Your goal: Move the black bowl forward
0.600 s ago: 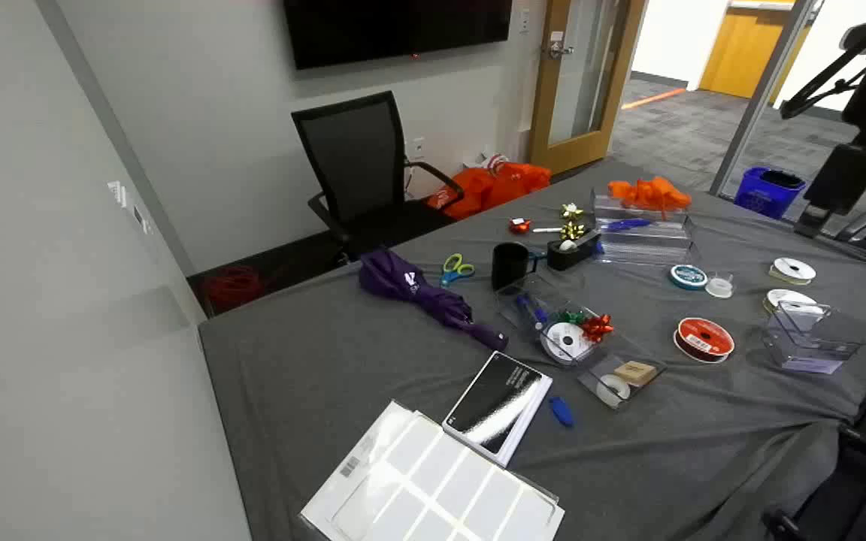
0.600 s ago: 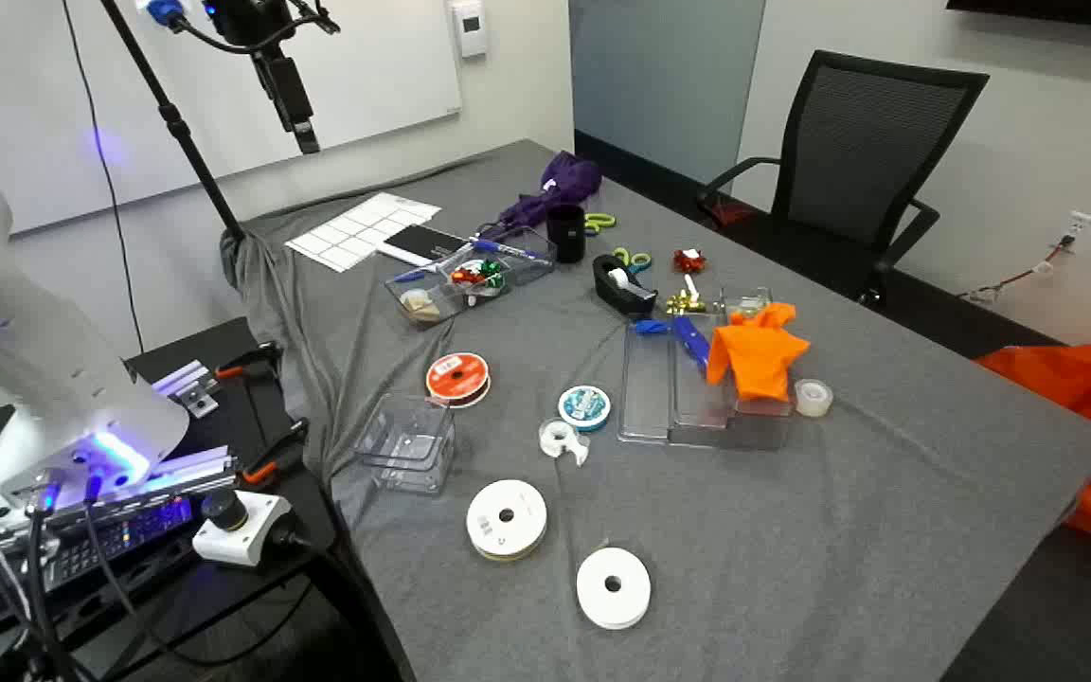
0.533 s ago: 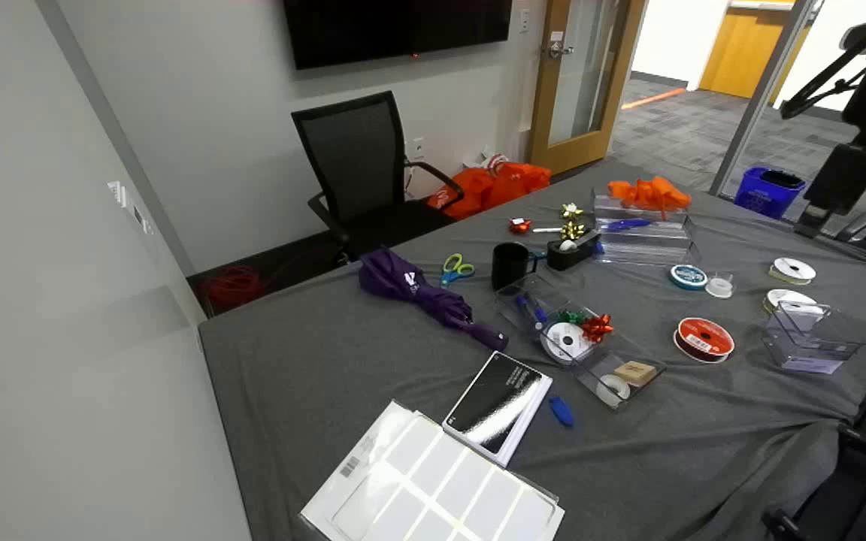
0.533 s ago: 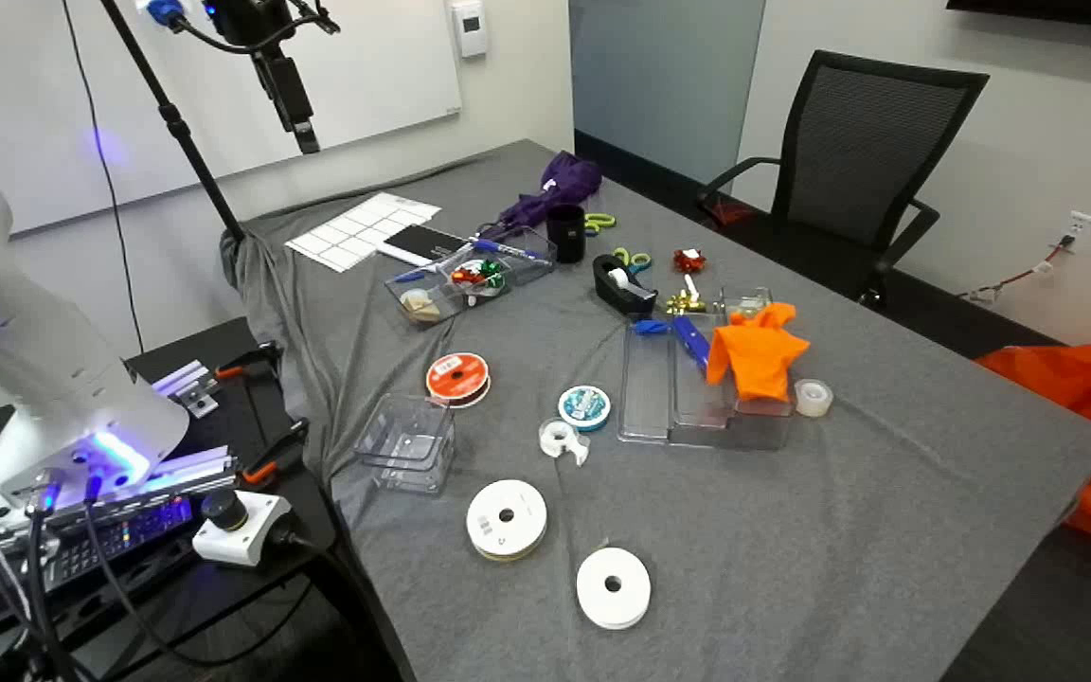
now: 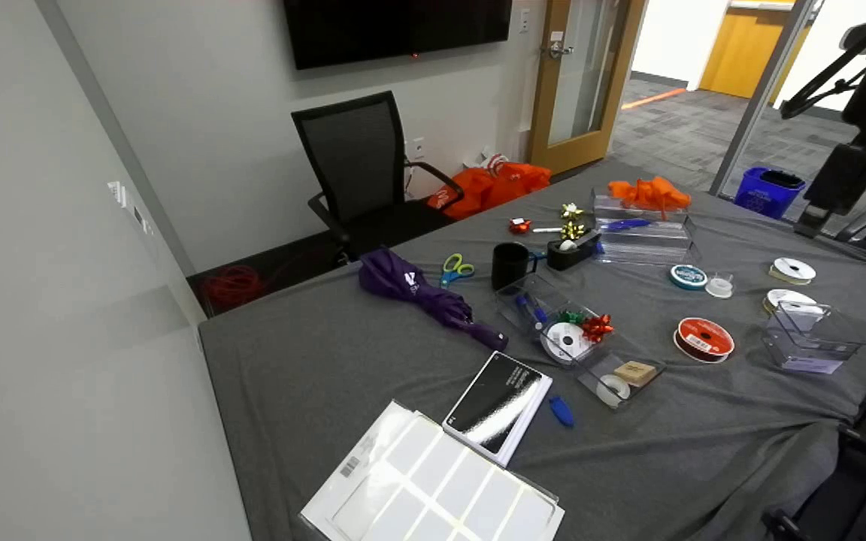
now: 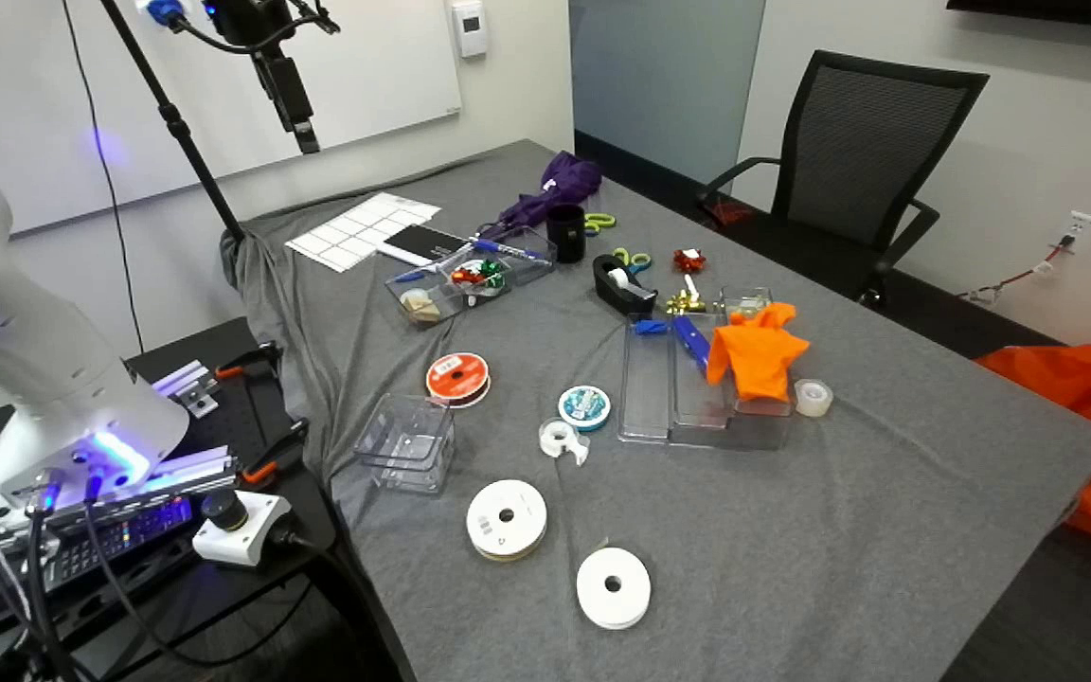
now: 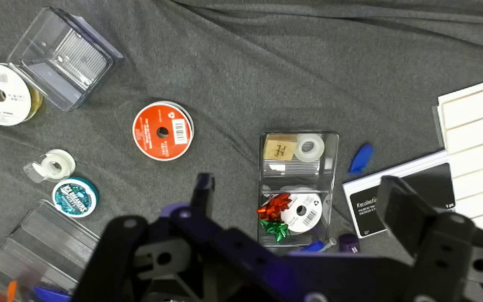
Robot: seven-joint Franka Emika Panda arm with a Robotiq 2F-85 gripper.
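I see no low round black bowl in any view; it is hidden or out of view. A taller black mug (image 5: pixel 512 266) with a handle stands upright on the grey cloth in both exterior views (image 6: pixel 565 233), behind the clear divided tray (image 6: pixel 437 301). My gripper (image 7: pixel 298 182) is open and empty, its fingers wide apart in the wrist view. It hangs high above the table in both exterior views (image 6: pixel 306 140) (image 5: pixel 811 221), well away from the mug. In the wrist view the clear tray shows below and between the fingers.
Near the mug are a black tape dispenser (image 6: pixel 623 286), scissors (image 5: pixel 455 270) and a purple umbrella (image 5: pixel 429 297). A notebook (image 5: pixel 499 406) and label sheets (image 5: pixel 433 481) lie in front. Ribbon spools (image 6: pixel 507 519), a clear box (image 6: pixel 405 443) and a larger clear tray (image 6: pixel 645 388) are spread around.
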